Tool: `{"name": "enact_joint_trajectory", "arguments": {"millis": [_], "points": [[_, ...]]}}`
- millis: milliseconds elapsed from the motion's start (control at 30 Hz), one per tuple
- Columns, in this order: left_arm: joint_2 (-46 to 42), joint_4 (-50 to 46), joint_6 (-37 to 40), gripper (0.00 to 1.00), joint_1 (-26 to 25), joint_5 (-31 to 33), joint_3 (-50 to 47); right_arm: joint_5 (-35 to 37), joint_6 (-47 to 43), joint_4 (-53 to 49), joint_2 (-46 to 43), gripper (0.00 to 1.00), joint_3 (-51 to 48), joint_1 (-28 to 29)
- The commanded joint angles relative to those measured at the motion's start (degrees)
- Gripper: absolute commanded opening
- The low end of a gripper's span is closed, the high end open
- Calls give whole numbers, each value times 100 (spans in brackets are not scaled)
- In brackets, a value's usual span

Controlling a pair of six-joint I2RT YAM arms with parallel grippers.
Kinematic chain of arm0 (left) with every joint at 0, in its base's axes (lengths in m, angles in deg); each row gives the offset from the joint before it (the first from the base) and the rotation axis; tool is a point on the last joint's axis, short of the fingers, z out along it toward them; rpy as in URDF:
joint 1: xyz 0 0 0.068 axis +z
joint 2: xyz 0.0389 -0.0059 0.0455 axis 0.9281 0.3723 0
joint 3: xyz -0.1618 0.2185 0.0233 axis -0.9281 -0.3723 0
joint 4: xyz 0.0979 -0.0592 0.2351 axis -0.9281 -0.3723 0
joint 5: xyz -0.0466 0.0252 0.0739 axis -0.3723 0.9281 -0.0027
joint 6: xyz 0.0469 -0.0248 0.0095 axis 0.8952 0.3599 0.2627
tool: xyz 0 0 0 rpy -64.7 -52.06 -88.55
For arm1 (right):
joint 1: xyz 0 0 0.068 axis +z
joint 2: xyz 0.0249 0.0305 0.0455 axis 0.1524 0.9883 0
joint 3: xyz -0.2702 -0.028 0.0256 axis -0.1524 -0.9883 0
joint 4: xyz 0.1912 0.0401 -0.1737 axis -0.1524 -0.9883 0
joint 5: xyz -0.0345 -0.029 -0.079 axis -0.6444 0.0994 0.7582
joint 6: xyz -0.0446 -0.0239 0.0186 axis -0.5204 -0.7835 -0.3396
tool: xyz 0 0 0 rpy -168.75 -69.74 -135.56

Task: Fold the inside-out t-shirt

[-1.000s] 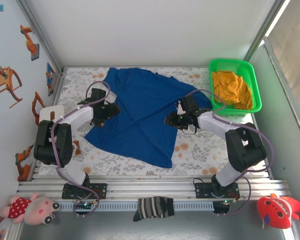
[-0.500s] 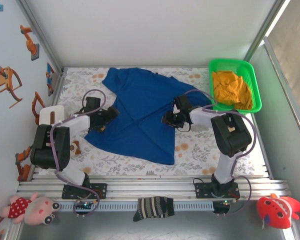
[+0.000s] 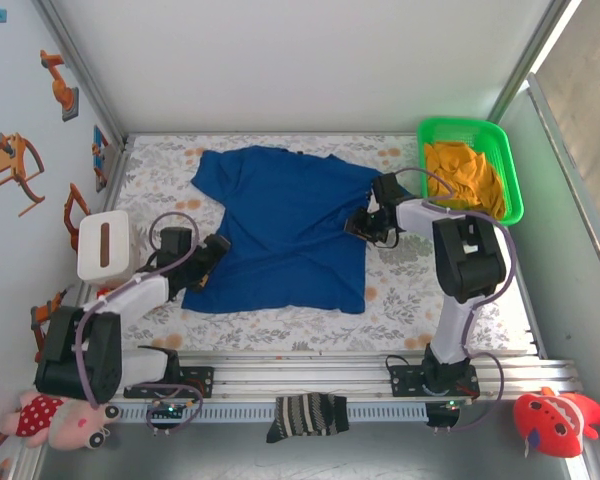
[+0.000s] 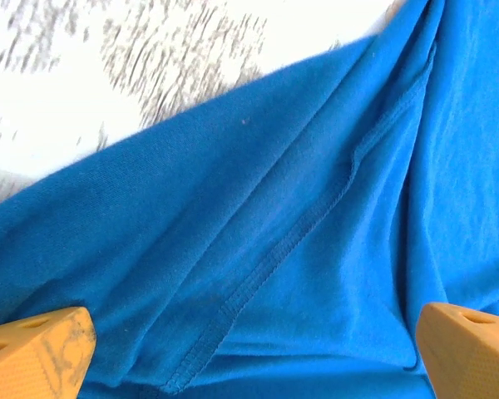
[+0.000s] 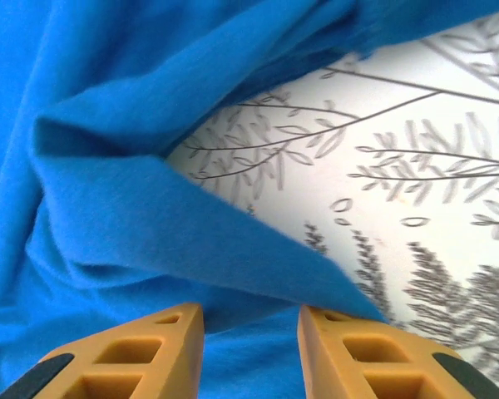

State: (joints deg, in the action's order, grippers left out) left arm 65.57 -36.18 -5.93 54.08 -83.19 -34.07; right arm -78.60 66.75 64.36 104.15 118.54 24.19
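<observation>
The inside-out t-shirt (image 3: pixel 280 230), royal blue and wrinkled, lies spread over the middle of the flowered table (image 3: pixel 420 290). My left gripper (image 3: pixel 208 258) rests low at its near left corner. In the left wrist view the gripper (image 4: pixel 254 337) is wide open over a stitched seam of the t-shirt (image 4: pixel 316 166). My right gripper (image 3: pixel 363 224) is at the shirt's right edge. Up close the gripper (image 5: pixel 249 320) has its jaws partly open astride a raised fold of the t-shirt (image 5: pixel 91 208), with bare table beside it.
A green basket (image 3: pixel 467 124) holding orange-yellow cloth (image 3: pixel 465 175) stands at the back right, close behind the right arm. A white box (image 3: pixel 103 245) sits at the left edge. A striped sock (image 3: pixel 305 413) lies on the front rail between two plush toys (image 3: pixel 65 418).
The shirt went from a skewed diamond to a flatter, squarer spread. The left gripper slid toward the near left and the right gripper toward the back right.
</observation>
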Motion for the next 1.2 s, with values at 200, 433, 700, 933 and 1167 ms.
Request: {"name": "enact_joint_trajectory", "arguments": {"millis": [200, 433, 700, 933, 1167], "points": [[-1150, -2466, 60, 100, -257, 753, 818, 557, -338, -942, -314, 35, 1028, -271], [-1030, -2433, 109, 100, -688, 563, 1232, 832, -451, -1347, 779, 35, 2489, -432], [-606, -2098, 0, 100, -1269, 643, 1216, 911, -239, -1445, 1852, 35, 3409, -547], [-583, -1983, -61, 100, -1385, 665, 1147, 804, -22, -1556, 2716, 35, 4228, -665], [-637, -2056, -18, 100, -1406, 743, 1177, 200, 162, -1733, 4017, 35, 6247, -872]]}}
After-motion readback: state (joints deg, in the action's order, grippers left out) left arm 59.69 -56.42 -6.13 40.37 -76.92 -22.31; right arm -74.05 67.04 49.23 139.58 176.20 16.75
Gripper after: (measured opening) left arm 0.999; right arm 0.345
